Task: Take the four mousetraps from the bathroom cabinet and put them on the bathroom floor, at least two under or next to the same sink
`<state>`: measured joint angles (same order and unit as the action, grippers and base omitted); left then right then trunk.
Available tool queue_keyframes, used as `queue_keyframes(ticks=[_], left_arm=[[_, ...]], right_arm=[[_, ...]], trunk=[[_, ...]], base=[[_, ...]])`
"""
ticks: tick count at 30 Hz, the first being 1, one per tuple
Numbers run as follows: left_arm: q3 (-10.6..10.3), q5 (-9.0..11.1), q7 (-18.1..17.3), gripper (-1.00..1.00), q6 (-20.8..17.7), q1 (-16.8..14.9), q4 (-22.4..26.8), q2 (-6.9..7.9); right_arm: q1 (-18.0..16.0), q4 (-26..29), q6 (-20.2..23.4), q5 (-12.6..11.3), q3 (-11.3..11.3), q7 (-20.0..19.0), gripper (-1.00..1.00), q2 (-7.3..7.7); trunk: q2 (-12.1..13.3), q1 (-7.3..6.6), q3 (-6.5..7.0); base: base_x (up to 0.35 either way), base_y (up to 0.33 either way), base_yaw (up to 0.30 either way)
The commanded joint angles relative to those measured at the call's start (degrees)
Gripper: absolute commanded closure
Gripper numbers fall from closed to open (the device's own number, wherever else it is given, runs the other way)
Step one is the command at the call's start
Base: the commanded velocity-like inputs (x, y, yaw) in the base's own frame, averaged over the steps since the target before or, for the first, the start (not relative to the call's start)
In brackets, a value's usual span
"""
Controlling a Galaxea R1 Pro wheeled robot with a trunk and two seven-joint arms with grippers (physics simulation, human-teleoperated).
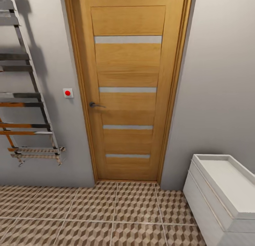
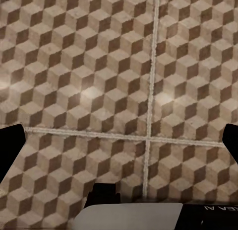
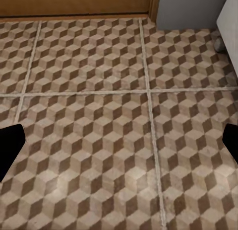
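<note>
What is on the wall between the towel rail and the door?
In the head view, a small white plate with a red button sits on the grey wall between the towel rail and the door, nearer the door frame.

We face a closed oak door [image 1: 127, 93] with 4 frosted strips and a dark lever handle [image 1: 95, 104], set in a plain grey wall [image 1: 219, 79]. To its left sit a red button switch [image 1: 67, 93] and a chrome ladder towel rail [image 1: 26, 97]. Soft sheen lies on the cube-patterned tiles [image 1: 117, 217]
</note>
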<state>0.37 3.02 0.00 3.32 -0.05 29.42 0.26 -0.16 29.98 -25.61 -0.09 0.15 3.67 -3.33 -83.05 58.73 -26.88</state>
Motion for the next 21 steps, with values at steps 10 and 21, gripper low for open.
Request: queue_keyframes(ticks=[10, 21], left_arm=[[-0.02, 0.32, 0.0, -1.0, 0.11, 0.02, 0.02, 0.0], [-0.02, 0.32, 0.0, -1.0, 0.11, 0.0, -0.07, 0.0]], right_arm=[[-0.02, -0.01, -0.14, 0.0, 0.03, 0.19, -1.0, -0.01], [-0.02, -0.01, -0.14, 0.0, 0.03, 0.19, -1.0, -0.01]], trunk=[[-0.03, 0.0, -0.05], [-0.03, 0.0, -0.05]], base=[[0.0, 0.0, 0.255], [0.0, 0.0, 0.255]])
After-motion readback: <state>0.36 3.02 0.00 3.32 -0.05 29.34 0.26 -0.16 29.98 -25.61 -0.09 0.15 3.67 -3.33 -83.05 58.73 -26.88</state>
